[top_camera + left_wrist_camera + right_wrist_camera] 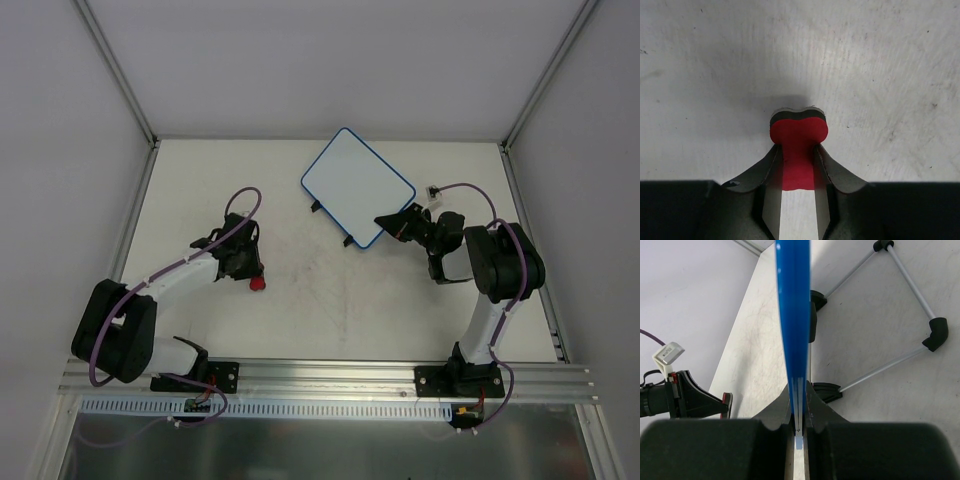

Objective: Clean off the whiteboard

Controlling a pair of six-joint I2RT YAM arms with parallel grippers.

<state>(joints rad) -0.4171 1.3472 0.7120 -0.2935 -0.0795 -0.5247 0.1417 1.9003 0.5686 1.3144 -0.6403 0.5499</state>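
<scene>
The whiteboard is a white board with a blue rim, lying skewed at the back centre of the table; its face looks blank. My right gripper is shut on its near right edge. In the right wrist view the blue rim runs edge-on between the closed fingers of the right gripper, with the wire stand and black feet behind it. My left gripper is shut on the red eraser, low over the table at left centre. In the left wrist view the left gripper pinches the eraser's narrow waist.
White walls with metal corner posts enclose the table. An aluminium rail runs along the near edge by the arm bases. Purple cables loop above both arms. The left gripper and eraser edge show in the right wrist view.
</scene>
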